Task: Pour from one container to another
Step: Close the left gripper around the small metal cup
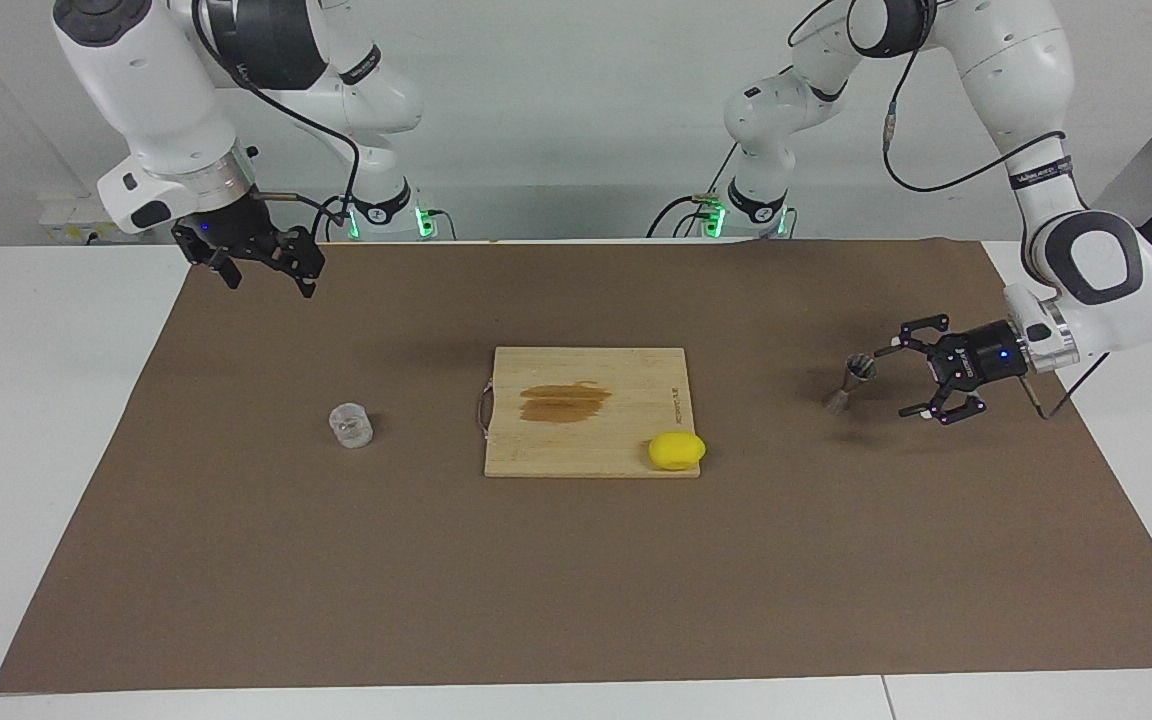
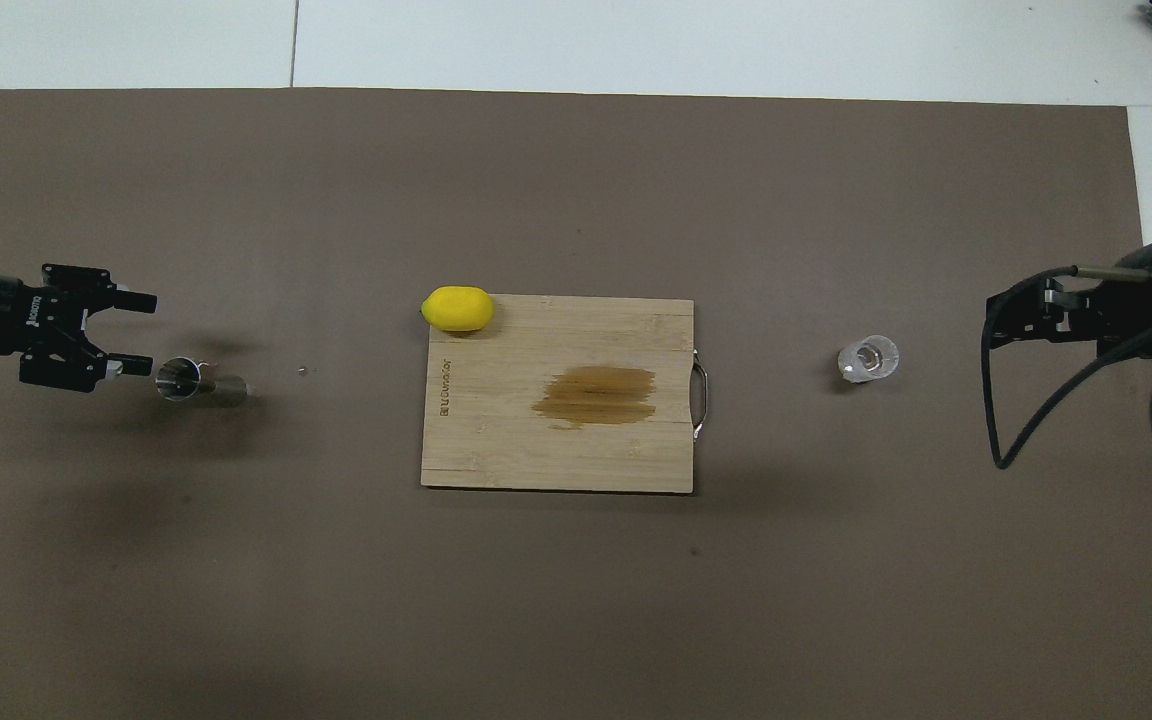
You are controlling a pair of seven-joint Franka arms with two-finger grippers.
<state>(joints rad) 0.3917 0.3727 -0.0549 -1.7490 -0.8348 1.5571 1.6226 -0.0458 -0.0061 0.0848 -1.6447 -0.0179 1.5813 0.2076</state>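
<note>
Cup (image 1: pixel 351 424) stood on the brown mat (image 1: pixel 576 580) toward the right arm's end, at nine o'clock of the board (image 1: pixel 586 412) in the facing view, untouched. The jigger (image 1: pixel 853 383) stood upright at three o'clock of the board, toward the left arm's end. The left gripper (image 1: pixel 911 380), jaws wide, sat low just beside the jigger, not closed on it. The right gripper (image 1: pixel 264 270), jaws parted, hung at eleven o'clock of the cup, well apart. A lemon (image 1: pixel 676 450) rested on the board's corner. Nothing appeared grasped or poured; the whole task remained.
</note>
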